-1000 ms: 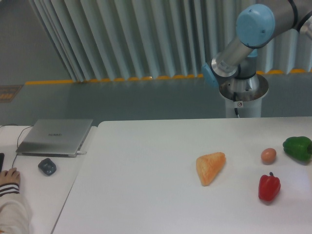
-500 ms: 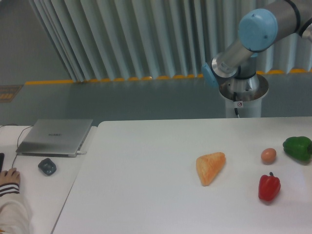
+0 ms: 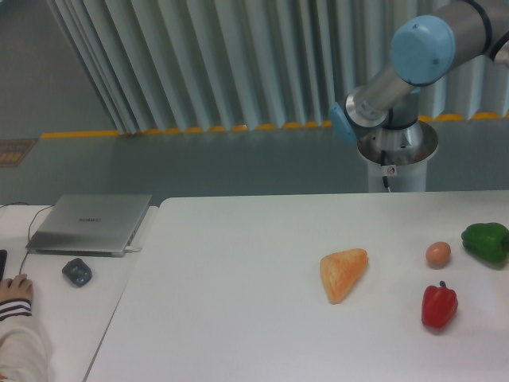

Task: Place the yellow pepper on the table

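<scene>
The yellow pepper is out of view. The large white table (image 3: pixel 238 318) fills the lower part of the camera view. Only the arm's grey links and blue elbow joint (image 3: pixel 423 49) show at the top right, above the base (image 3: pixel 396 151) behind the table's far edge. The gripper itself lies beyond the right frame edge and is not visible.
On the table lie an orange wedge-shaped piece (image 3: pixel 343 274), a small brown egg-like ball (image 3: pixel 437 254), a green pepper (image 3: pixel 486 242) and a red pepper (image 3: pixel 439 305). To the left, a smaller desk holds a grey laptop (image 3: pixel 89 223), a mouse (image 3: pixel 77 271) and a person's hand (image 3: pixel 14 288).
The blue elbow joint has shifted slightly to the right and down. Nothing on the table has moved.
</scene>
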Robot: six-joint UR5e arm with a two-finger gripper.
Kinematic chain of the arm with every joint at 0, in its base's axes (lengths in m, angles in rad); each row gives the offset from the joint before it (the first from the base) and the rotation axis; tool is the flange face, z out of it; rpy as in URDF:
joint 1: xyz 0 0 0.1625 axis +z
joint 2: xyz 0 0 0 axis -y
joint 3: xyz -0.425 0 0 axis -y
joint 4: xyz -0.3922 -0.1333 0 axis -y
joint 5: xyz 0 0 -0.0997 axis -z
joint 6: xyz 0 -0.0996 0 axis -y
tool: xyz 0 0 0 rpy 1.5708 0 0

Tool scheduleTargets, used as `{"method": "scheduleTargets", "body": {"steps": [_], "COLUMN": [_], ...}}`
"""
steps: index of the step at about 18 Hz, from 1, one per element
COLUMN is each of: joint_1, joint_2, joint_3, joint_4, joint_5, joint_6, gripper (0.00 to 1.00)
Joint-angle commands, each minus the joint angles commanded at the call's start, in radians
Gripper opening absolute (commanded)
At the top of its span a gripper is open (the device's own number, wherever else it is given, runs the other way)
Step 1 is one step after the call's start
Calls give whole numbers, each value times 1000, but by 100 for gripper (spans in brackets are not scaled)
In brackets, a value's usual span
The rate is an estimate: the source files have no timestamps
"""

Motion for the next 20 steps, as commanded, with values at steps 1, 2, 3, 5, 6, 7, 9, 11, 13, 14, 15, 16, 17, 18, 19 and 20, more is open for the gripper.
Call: {"method": "scheduleTargets", "body": {"steps": [1,2,3,5,6,7,9,11,13,14,15,16,17,18,19,20], "joint_1": [0,0,0,0,0,0,0,0,0,0,0,0,0,0,0,0], "joint_2": [0,-2,-2,-2,-2,-2,0,1,5,6,9,14,21,31,44,57], "joint_3": [-3,-3,-3,-3,-5,-6,-8,-11,-12,-14,-14,-14,-14,-15,-20,-21], "joint_4": [9,12,12,14,14,15,15,15,14,12,11,9,6,5,2,-3], "joint_5": [0,0,0,0,0,0,2,2,3,5,5,5,5,5,6,3], "joint_6": [0,0,0,0,0,-2,-11,-15,-22,-22,-23,-31,-37,-43,-52,-66], "gripper": [100,100,100,100,100,99,71,63,43,42,41,41,41,41,41,41]}}
